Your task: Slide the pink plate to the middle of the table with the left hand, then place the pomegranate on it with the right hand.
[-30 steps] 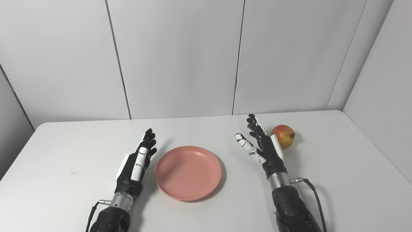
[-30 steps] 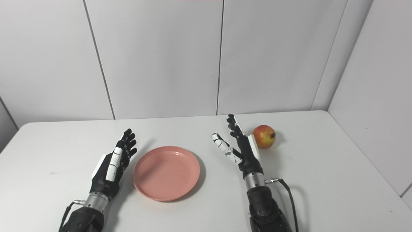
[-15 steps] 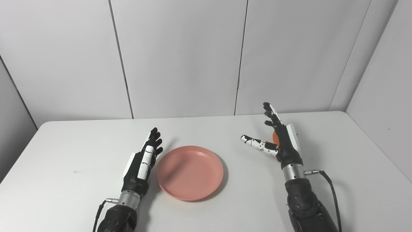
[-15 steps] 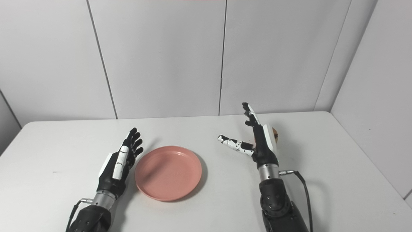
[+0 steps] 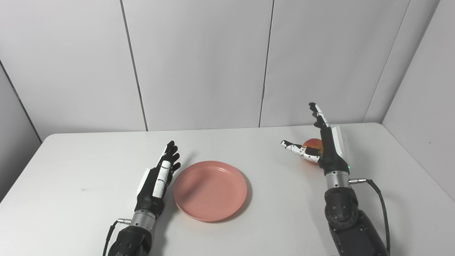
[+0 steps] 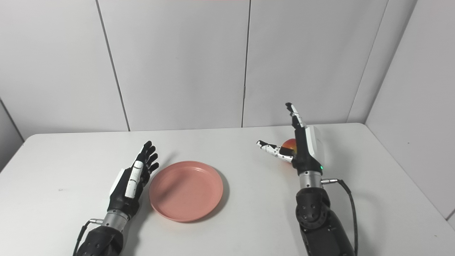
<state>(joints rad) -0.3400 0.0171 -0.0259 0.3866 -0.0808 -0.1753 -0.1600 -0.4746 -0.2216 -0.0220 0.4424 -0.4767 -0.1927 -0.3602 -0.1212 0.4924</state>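
Observation:
The pink plate (image 5: 210, 190) lies flat near the middle of the white table (image 5: 71, 170). My left hand (image 5: 158, 179) stands on edge just left of the plate's rim, open, fingers straight, holding nothing. The red-orange pomegranate (image 5: 312, 145) rests on the table at the right and is largely hidden behind my right hand (image 5: 325, 147). That hand is raised and open, fingers pointing up and thumb stretched to the left in front of the fruit. I cannot tell whether the palm touches the fruit.
White wall panels (image 5: 199, 64) close off the table at the back and on the right. A black cable (image 5: 380, 206) trails from the right wrist over the tabletop.
The right hand has moved right and away from me, rising, and now stands in front of the pomegranate, covering most of it. The view shifted slightly. The left hand and plate stay put.

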